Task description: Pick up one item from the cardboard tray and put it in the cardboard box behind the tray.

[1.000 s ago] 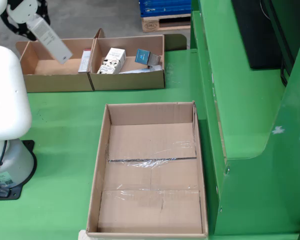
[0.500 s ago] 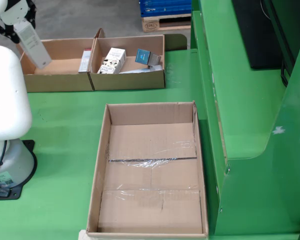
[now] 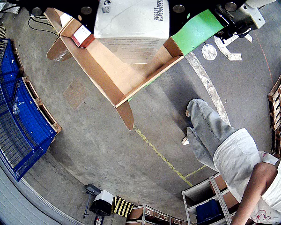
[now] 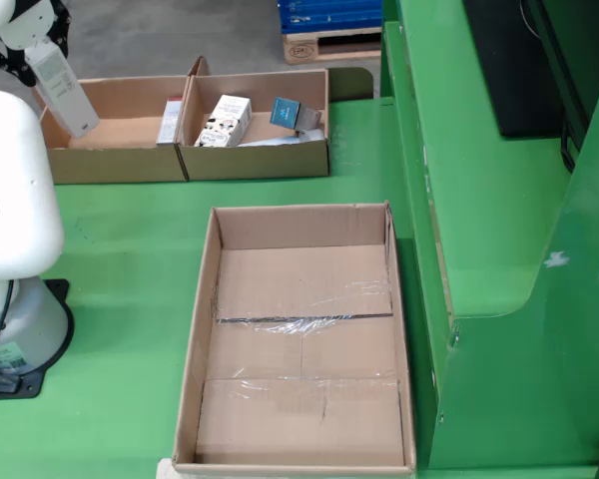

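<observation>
Overhead view, upper left of frame: the gripper [image 4: 38,35] holds a slim white carton [image 4: 64,88], tilted, over the left cardboard box [image 4: 110,160]. Lower centre, the flat cardboard tray [image 4: 205,299] shows bare corrugated board crossed by glossy tape.

Seen from the side, your claw [image 4: 42,35] has carried the white carton [image 4: 64,90] left, from over the middle of the far left cardboard box [image 4: 115,160] to its left end, and the carton now hangs steeper.
</observation>
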Tool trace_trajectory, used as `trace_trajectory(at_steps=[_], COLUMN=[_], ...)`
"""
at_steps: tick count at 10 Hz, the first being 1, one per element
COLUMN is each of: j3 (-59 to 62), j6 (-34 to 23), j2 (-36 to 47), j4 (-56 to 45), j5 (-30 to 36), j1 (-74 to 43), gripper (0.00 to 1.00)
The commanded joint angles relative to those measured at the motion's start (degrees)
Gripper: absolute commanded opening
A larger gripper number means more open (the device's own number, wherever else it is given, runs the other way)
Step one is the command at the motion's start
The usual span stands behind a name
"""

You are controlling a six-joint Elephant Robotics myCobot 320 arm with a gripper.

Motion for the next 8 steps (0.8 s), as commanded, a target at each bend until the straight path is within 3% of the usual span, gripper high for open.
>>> trace_trajectory(at_steps=[1,6,7,8], j3=[1.5,1.5,1.5,1.5], j6=[0.2,0.2,0.2,0.2], j2=[1.3,1.3,1.3,1.3], j4=[0.7,0.7,0.7,0.7], j5=[0.4,0.4,0.4,0.4], j1=[-0.4,-0.4,-0.4,-0.4], gripper=[0.00,0.00,0.10,0.10])
